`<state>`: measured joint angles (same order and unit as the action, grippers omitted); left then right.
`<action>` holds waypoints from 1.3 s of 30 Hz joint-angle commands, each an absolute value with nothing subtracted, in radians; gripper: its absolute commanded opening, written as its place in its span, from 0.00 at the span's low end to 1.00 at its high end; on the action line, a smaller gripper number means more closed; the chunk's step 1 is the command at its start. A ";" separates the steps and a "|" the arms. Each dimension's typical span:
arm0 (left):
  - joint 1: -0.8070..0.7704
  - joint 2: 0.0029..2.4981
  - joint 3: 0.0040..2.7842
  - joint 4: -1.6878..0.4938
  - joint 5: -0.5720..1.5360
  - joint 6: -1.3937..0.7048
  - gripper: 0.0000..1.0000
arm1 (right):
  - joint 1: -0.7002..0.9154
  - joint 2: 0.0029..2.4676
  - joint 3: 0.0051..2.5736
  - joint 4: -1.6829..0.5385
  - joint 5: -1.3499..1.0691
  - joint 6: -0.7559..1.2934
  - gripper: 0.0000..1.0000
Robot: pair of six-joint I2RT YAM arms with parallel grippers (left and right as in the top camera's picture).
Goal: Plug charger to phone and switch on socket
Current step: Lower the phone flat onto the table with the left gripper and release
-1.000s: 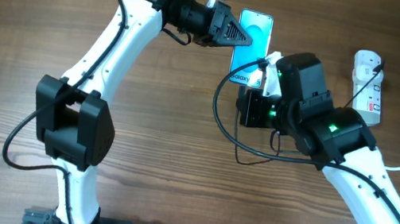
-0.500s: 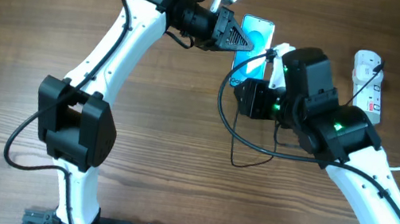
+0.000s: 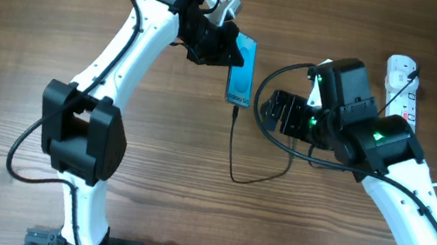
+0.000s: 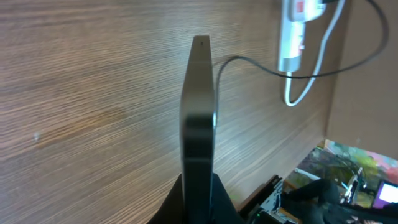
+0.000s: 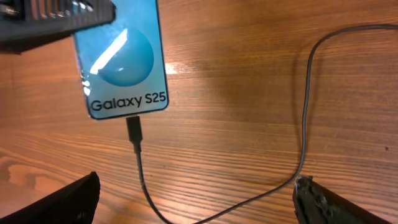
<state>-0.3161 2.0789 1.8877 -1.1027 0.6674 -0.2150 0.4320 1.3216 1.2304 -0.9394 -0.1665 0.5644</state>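
The charger [image 5: 134,132] sits plugged into the phone [image 5: 121,59]
Clamped on it, the left hand [image 3: 229,47] braces; the right hand [image 3: 275,112], spread empty, is free for the socket [image 3: 404,86]

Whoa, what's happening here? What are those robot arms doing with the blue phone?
The left gripper is holding the phone, tilted in the air. The charger is plugged into the phone's bottom end, and its thin black cable trails across the wooden table. The right gripper is open and empty, close by. The white socket lies off to the right with a black cable running to it. Whether its switch is on can't be seen.
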 commanded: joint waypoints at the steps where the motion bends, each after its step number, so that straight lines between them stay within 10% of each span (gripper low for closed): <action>1: -0.317 2.154 1.875 -1.093 0.664 -0.232 0.04 | 0.430 1.316 1.250 -0.945 -0.150 0.579 1.00; 31: -0.324 2.370 1.865 -1.002 0.614 -0.163 0.06 | 0.430 1.339 1.249 -0.960 -0.152 0.602 1.00; 39: -0.325 2.370 1.864 -1.042 0.451 -0.164 0.27 | 0.430 1.339 1.249 -0.983 -0.126 0.601 1.00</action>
<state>-0.3218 2.3566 1.8698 -1.0325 0.5442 -0.1799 0.4320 1.3247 1.2304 -0.9672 -0.1658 0.6018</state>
